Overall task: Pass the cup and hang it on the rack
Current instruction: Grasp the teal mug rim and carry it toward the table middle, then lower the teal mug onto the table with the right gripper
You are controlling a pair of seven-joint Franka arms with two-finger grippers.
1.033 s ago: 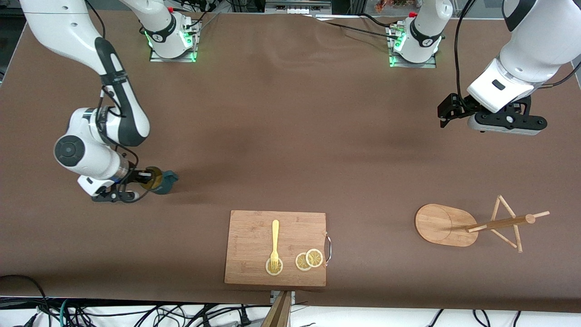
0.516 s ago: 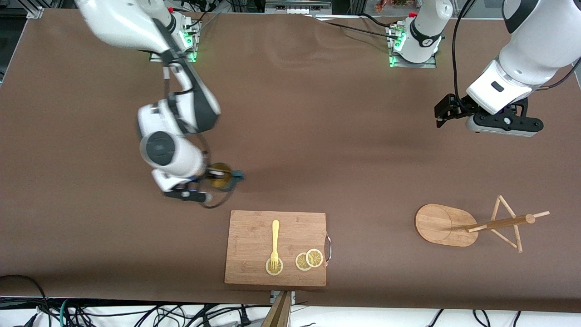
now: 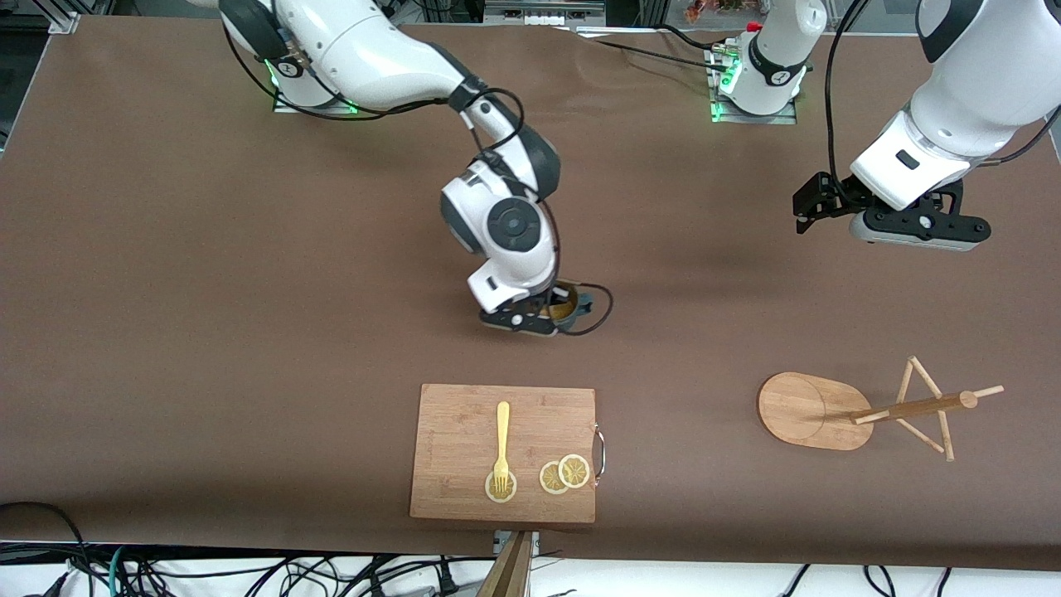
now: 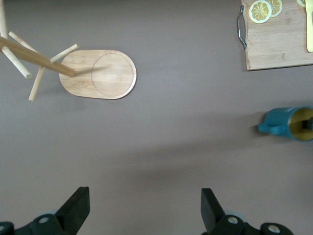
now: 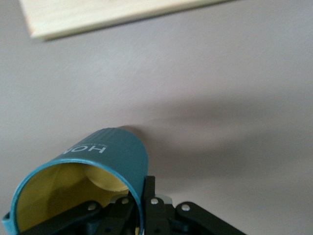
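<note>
The cup (image 3: pixel 570 306) is dark teal with a mustard-yellow inside. My right gripper (image 3: pixel 549 316) is shut on its rim, one finger inside and one outside, as the right wrist view (image 5: pixel 139 192) shows. There the cup (image 5: pixel 105 159) is tipped with its mouth toward the camera. It hangs over the middle of the table, its handle toward the left arm's end. It also shows in the left wrist view (image 4: pixel 288 122). The rack (image 3: pixel 829 410) stands near the left arm's end and shows in the left wrist view (image 4: pixel 100 73). My left gripper (image 3: pixel 808 204) is open and empty, as its own view (image 4: pixel 143 198) shows, and it waits over bare table.
A wooden cutting board (image 3: pixel 464 489) with a yellow fork (image 3: pixel 501 444) and lemon slices (image 3: pixel 564 474) lies nearer to the front camera than the cup. The brown table (image 3: pixel 704 282) stretches between the cup and the rack.
My right arm has carried the cup from the right arm's end of the table to its middle. My left gripper has barely moved.
</note>
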